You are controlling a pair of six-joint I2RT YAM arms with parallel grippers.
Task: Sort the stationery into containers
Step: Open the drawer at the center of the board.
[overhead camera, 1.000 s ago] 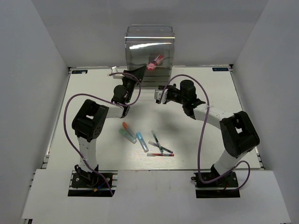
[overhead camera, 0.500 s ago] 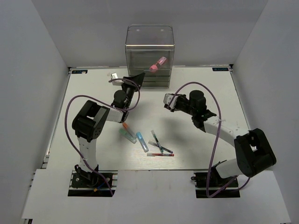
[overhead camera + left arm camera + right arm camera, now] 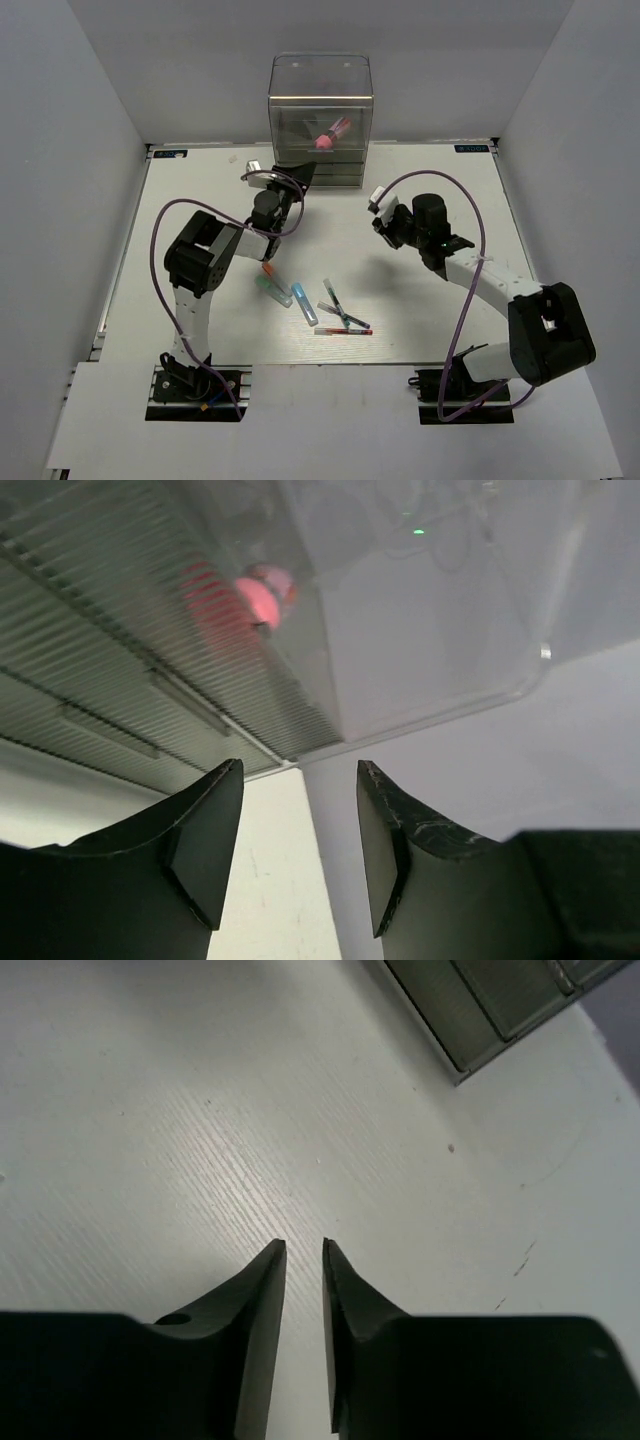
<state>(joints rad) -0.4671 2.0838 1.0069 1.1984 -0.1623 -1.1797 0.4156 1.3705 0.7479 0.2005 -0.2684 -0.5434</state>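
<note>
The containers are the stacked drawers of a tall transparent box [image 3: 320,95] at the back of the table. A chunky pink-and-red piece [image 3: 328,138] lies inside it and shows through the ribbed wall in the left wrist view as a pink blur [image 3: 262,595]. My left gripper [image 3: 301,170] is at the box's lower left corner, open and empty [image 3: 300,780]. My right gripper [image 3: 379,211] hovers over bare table, right of the box, jaws slightly apart with nothing between them [image 3: 304,1245]. An orange marker [image 3: 270,271], teal marker [image 3: 271,290], blue marker [image 3: 304,302], dark pens [image 3: 343,316] and a red pen [image 3: 343,331] lie on the table.
The box's lower corner [image 3: 480,1010] shows at the top right of the right wrist view. White enclosure walls [image 3: 90,150] stand on the left, right and behind. Both arm bases are at the near edge.
The left gripper has opened beside the box. The right arm has drawn back from the box, rightward and toward the near side, its jaws parting a little. The box has settled flat.
</note>
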